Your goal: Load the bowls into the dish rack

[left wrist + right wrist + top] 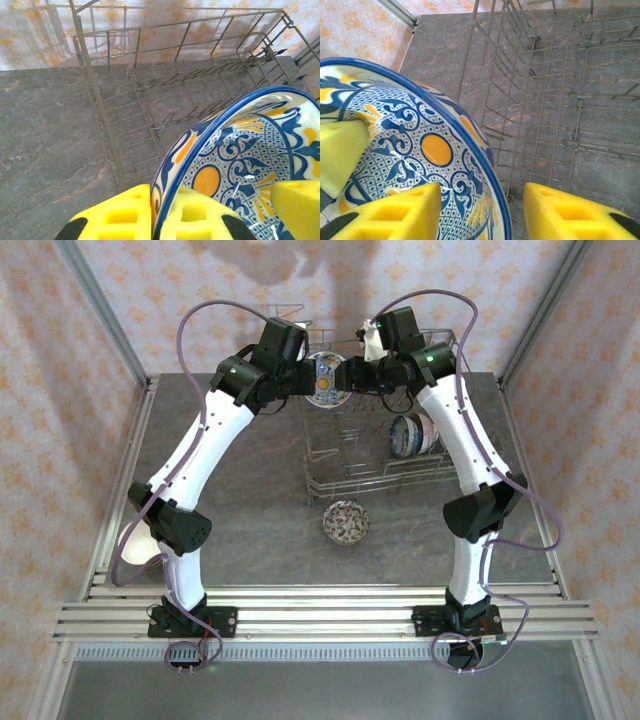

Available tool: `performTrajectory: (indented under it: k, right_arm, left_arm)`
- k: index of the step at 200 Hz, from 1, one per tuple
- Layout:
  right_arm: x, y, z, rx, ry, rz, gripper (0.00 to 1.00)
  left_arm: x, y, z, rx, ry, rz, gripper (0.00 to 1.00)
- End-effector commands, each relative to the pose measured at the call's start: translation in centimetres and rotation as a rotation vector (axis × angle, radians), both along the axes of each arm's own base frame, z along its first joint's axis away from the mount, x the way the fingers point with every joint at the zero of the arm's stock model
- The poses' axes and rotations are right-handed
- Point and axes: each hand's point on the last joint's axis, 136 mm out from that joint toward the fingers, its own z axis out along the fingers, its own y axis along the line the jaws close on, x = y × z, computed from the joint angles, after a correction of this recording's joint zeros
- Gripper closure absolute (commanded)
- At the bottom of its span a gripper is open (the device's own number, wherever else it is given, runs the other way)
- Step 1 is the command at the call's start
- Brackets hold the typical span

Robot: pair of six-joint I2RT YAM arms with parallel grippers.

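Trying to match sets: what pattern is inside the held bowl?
The bowl has blue-and-white lattice and scrolls with orange spots and a blue rim; best in the right wrist view.

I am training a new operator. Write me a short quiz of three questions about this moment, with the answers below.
1. True or false: the left gripper is shut on the rim of the patterned bowl.
2. Where is the speckled bowl? A: inside the dish rack. B: on the table, at the rack's near side. C: in the left gripper.
3. Complete: the jaws of the right gripper stand ___ astride the patterned bowl's rim.
Key: 1 true; 2 B; 3 open.
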Motion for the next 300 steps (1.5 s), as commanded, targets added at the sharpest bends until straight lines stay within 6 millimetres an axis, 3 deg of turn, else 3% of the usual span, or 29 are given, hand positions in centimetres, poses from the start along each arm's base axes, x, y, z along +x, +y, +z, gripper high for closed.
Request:
performTrajectory:
  k: [1, 63, 93, 183, 214, 230, 280, 300]
  right_arm:
    - [-0.6, -0.3, 2.2, 0.023, -0.047, 0.008, 0.60]
    - [-0.7, -0.2, 1.5, 0.019, -0.027, 0.017, 0.86]
    - [-1.1, -0.1, 1.2, 0.022, -0.014, 0.032, 0.91]
    - [-1.3, -2.5, -0.1, 0.007, 0.041, -0.046, 0.85]
    - [-1.2, -2.5, -0.2, 0.014, 0.072, -0.066, 0.89]
    - [-1.6, -2.7, -0.2, -0.012, 0.088, -0.059, 1.00]
    - [-1.7, -4.1, -1.4, -0.072, 0.102, -0.116, 1.00]
    - [-1.8, -4.5, -1.4, -0.074, 0.099, -0.138, 1.00]
  left_arm:
    - [0.1, 0.2, 2.4, -0.005, -0.069, 0.025, 1.00]
    - [-0.4, -0.4, 2.2, -0.012, -0.060, 0.011, 1.00]
    - [-1.2, -1.1, 2.0, -0.036, -0.051, 0.001, 1.00]
    - [-3.2, -1.5, 1.9, -0.087, -0.049, 0.002, 1.00]
    - [-2.9, -2.8, 1.9, -0.135, -0.058, -0.036, 1.00]
    - [-2.6, -3.3, 2.2, -0.162, -0.072, -0.047, 1.00]
    - [-2.1, -5.0, 1.8, -0.175, -0.057, -0.120, 1.00]
    - [-1.9, -5.6, 1.2, -0.169, -0.040, -0.143, 0.88]
